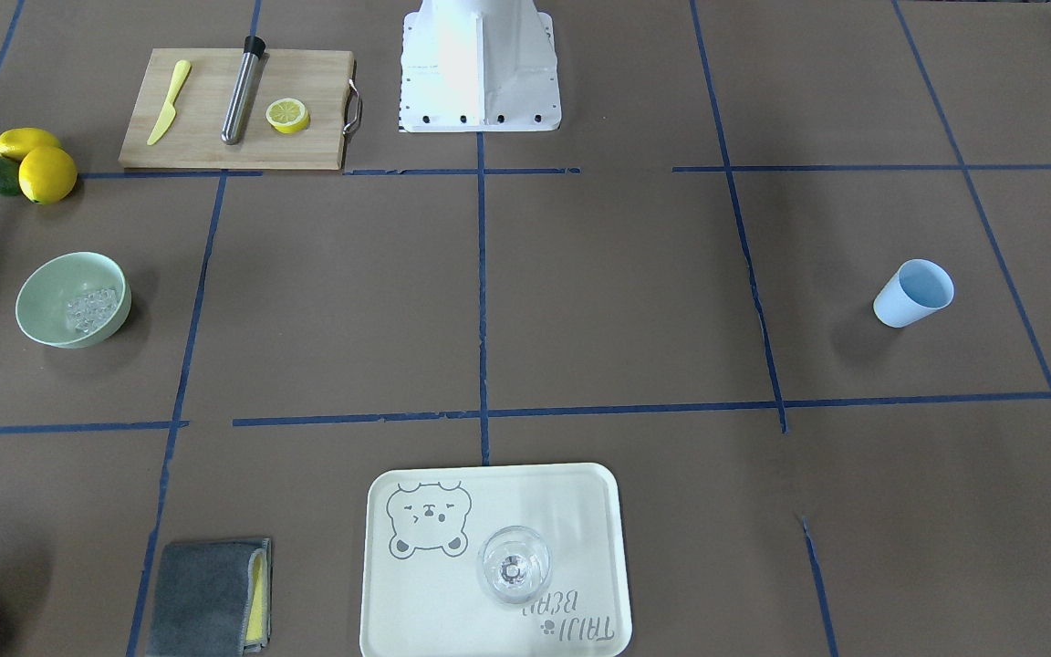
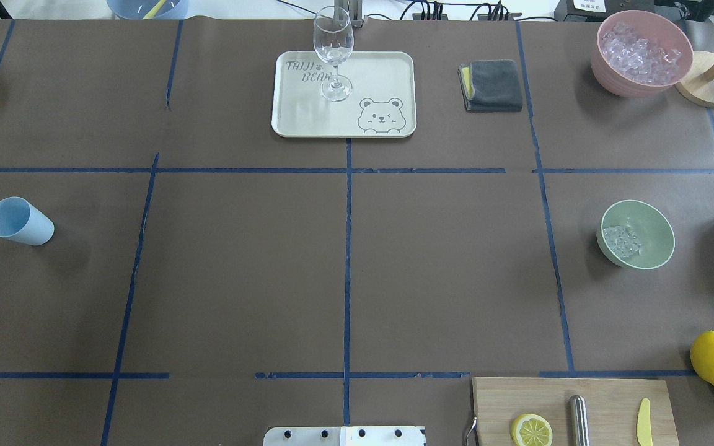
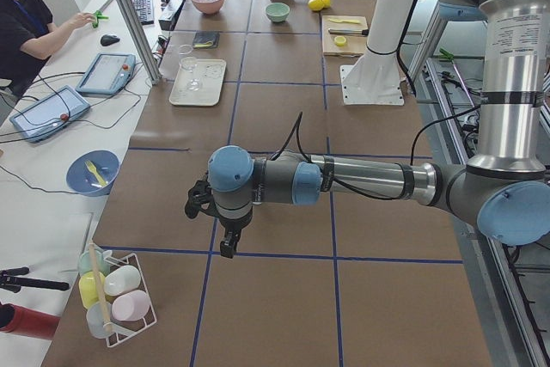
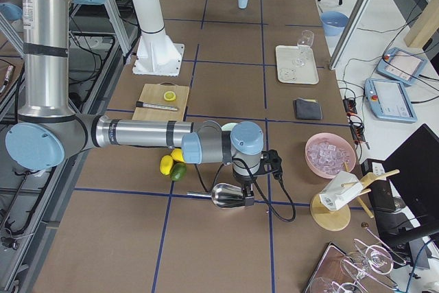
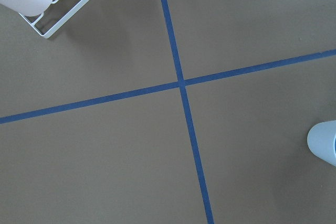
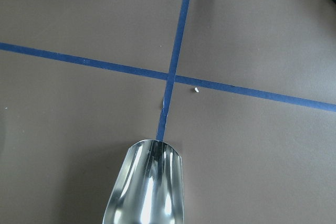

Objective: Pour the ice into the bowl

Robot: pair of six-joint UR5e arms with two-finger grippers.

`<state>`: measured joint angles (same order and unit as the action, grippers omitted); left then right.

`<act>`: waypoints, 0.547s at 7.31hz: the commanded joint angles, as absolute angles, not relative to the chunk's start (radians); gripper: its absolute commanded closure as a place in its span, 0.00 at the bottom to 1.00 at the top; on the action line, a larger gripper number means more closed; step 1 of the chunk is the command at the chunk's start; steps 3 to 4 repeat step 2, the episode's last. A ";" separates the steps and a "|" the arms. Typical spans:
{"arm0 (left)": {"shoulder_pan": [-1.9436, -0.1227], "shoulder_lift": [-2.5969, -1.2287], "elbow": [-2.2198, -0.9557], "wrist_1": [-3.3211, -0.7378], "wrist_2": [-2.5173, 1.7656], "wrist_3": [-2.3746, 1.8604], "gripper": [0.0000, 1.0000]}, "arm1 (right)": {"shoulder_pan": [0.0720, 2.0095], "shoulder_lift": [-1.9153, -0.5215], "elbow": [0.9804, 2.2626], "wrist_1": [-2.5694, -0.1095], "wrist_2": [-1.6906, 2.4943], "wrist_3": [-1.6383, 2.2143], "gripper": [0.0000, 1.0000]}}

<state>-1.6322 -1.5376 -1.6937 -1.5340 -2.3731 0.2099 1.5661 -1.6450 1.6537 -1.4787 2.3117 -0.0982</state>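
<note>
Right tool [image 4: 247, 200] in side view only

My left arm [image 3: 361, 180] and right arm [image 4: 137, 133] are brushed silver tubes with grey joint housings, pale blue round caps and thin black bands. A slim black cable runs along each forearm to a black left claw [image 3: 227, 245] and a black right claw [image 4: 247, 200]. Beside them stands my white pedestal [image 1: 480, 73], with dark bolts along its foot plate.
</note>
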 commanded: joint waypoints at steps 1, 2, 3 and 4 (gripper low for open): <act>-1.632 -1.537 -1.694 -1.534 -2.373 0.210 0.00 | 1.565 -1.647 1.654 -1.479 2.312 -0.100 0.00; -1.632 -1.537 -1.694 -1.534 -2.376 0.210 0.00 | 1.565 -1.647 1.654 -1.479 2.312 -0.100 0.00; -1.632 -1.537 -1.694 -1.534 -2.376 0.210 0.00 | 1.565 -1.647 1.654 -1.479 2.312 -0.100 0.00; -1.632 -1.537 -1.694 -1.534 -2.376 0.210 0.00 | 1.565 -1.647 1.654 -1.479 2.312 -0.100 0.00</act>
